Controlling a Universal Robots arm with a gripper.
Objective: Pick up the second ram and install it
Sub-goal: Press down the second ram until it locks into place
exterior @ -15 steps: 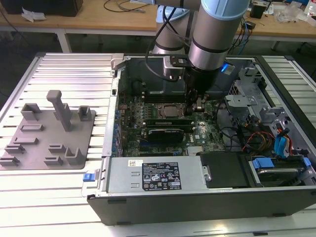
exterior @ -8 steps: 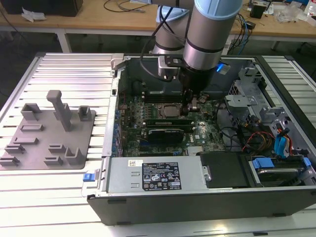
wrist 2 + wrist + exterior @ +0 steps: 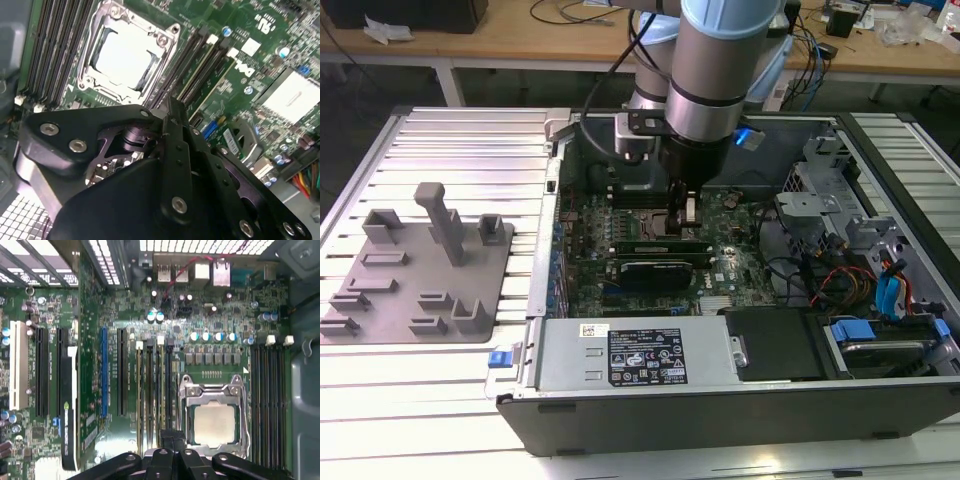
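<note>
My gripper (image 3: 687, 208) hangs inside the open metal computer case (image 3: 740, 390), over the green motherboard (image 3: 90, 390), near the shiny square processor socket (image 3: 214, 420). It is closed. 2 thin memory sticks (image 3: 139, 400) stand in the long black slots (image 3: 167, 390) beside the socket.

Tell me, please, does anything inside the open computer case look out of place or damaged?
Nothing stands out. The motherboard lies flat in the case, the CPU socket looks intact, and the gripper hangs over the memory slots beside it.
</note>
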